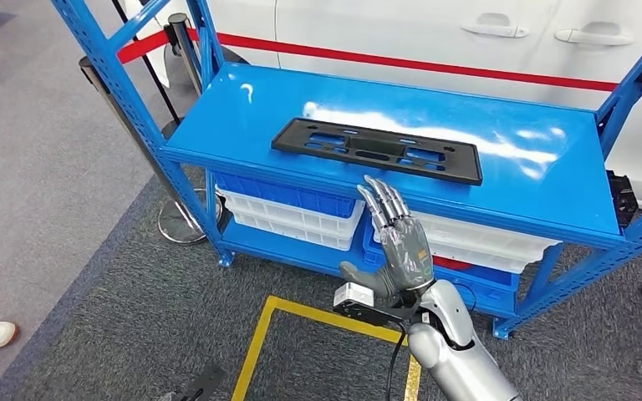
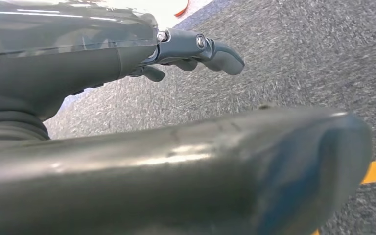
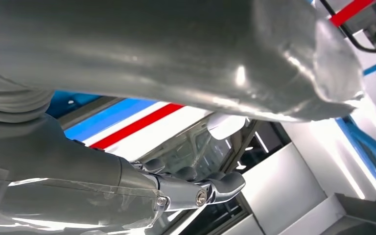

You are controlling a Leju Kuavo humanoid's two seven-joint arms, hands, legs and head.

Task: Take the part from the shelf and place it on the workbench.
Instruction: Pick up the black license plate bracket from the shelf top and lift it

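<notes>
Part (image 1: 376, 150), black flat frame, sits mid blue shelf (image 1: 543, 180). Right hand (image 1: 397, 246) at its 6 o'clock, fingers spread, holding nothing. Left hand (image 2: 198, 49) over carpet w/ fingers apart, empty.

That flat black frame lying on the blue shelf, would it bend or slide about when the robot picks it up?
The black frame looks like thin moulded plastic full of cut-outs, so probably light and slightly flexible. Lying flat on the glossy blue shelf, it may slide when pushed. It won't roll. The open right hand hovers short of it.
</notes>
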